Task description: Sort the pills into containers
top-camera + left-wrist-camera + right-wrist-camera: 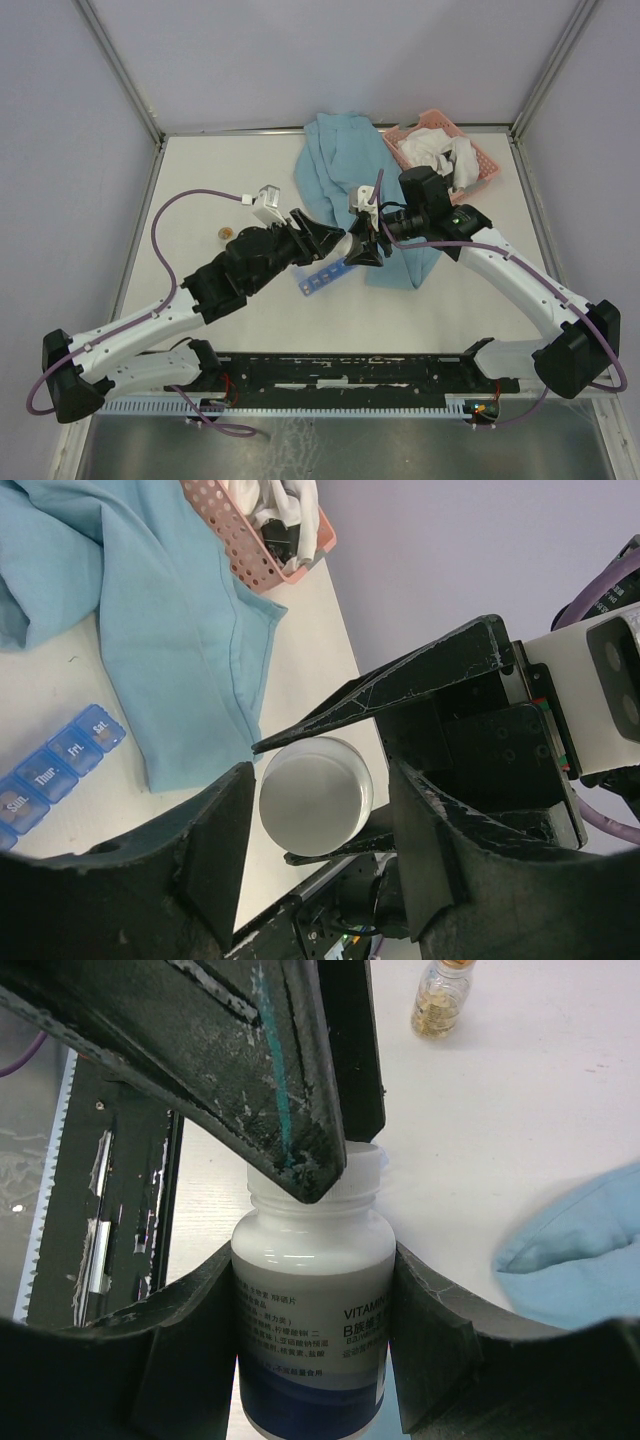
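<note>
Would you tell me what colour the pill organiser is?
The pill organiser is translucent blue, clearest in the left wrist view.

Containers: one narrow blue translucent organiser strip [322, 278] lies flat on the bench [200, 180]. In the top view it runs on a diagonal from 8 o'clock to 2 o'clock. The left wrist view shows its square compartments [55, 775] in a row, lids down, marked Sun., Thur., Fri. and Sat. The Sat. end lies just beside the blue cloth [170, 630].

Pills: pale tan pellets sit inside a small clear vial [440, 1000]. The count is not legible. The vial stands at 9 o'clock of the strip, well apart.
</note>
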